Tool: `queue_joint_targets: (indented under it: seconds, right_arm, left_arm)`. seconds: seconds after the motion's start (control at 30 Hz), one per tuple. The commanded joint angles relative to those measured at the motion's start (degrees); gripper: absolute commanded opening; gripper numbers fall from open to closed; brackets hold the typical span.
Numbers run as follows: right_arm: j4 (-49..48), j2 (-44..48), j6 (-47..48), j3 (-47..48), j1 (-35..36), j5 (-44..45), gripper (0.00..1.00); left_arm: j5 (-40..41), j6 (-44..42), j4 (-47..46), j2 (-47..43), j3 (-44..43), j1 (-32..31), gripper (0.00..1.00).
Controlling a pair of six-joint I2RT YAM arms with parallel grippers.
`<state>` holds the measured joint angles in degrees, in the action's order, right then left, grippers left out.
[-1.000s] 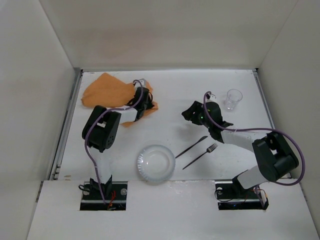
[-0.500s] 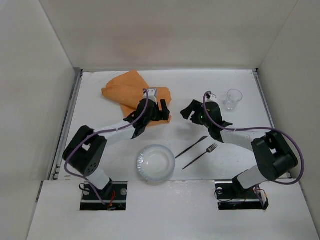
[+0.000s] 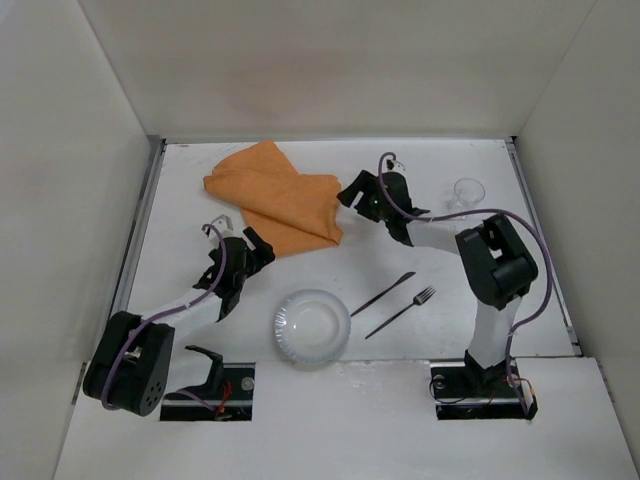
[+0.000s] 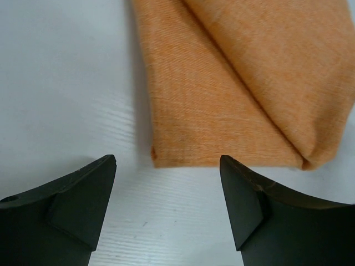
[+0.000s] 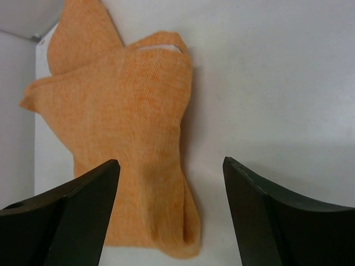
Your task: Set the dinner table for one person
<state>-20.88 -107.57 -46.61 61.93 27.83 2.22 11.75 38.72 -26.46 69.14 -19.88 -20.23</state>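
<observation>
The dinner table (image 3: 450, 265) is a white surface inside white walls. A crumpled, folded orange cloth (image 3: 275, 195) lies at its back, left of centre. My left gripper (image 3: 252, 252) is open just short of the cloth's near edge (image 4: 222, 94), with only bare table between its fingers (image 4: 83, 194). At the cloth's right edge, my right gripper (image 3: 350, 192) is also open. In the right wrist view the cloth's fold (image 5: 133, 166) lies below and between the fingers (image 5: 260, 210), which do not grip it.
A clear plate (image 3: 312, 326) sits near the front, centre. A dark knife (image 3: 383, 293) and fork (image 3: 402, 311) lie side by side to its right. A clear glass (image 3: 465, 195) stands at the back right, partly behind the right arm.
My left gripper let go of the cloth and drew back toward the near left. The cloth ended up further right. My right gripper moved left to the cloth's right edge.
</observation>
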Motion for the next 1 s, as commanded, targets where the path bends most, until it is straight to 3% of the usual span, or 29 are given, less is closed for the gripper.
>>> queue_joint_targets:
  seconds: [0.0,0.23,0.37,0.6,0.67,0.77,0.97]
  right_arm:
    - [1.5,-4.2,-2.3,6.6,0.4,-1.2,0.79]
    - [4.3,-10.7,-3.7,14.6,0.5,-6.3,0.68]
    - [4.6,-12.8,-4.5,16.8,0.5,-7.4,0.53]
    - [3.4,-12.8,-6.4,18.2,0.5,-7.8,0.13]
    - [2.0,-10.2,-6.7,16.6,0.5,-6.4,0.09]
    - [0.1,-2.0,-5.6,10.4,-1.9,-2.8,0.06]
    - [-0.6,20.9,-3.7,-14.1,-7.9,9.6,0.06]
  left_arm:
    - [-2.0,2.9,-2.5,-0.6,1.2,2.0,0.73]
    - [-2.9,4.7,-9.2,6.5,0.5,2.6,0.67]
    - [-2.8,5.4,-10.8,10.5,-0.4,2.3,0.60]
    - [-3.6,7.3,-11.6,17.0,-2.3,3.0,0.19]
    - [-3.2,8.0,-12.1,17.7,-2.3,3.1,0.11]
    - [-2.5,8.2,-12.7,17.6,-1.5,3.9,0.06]
    - [-2.3,8.5,-13.3,18.7,-1.0,4.9,0.04]
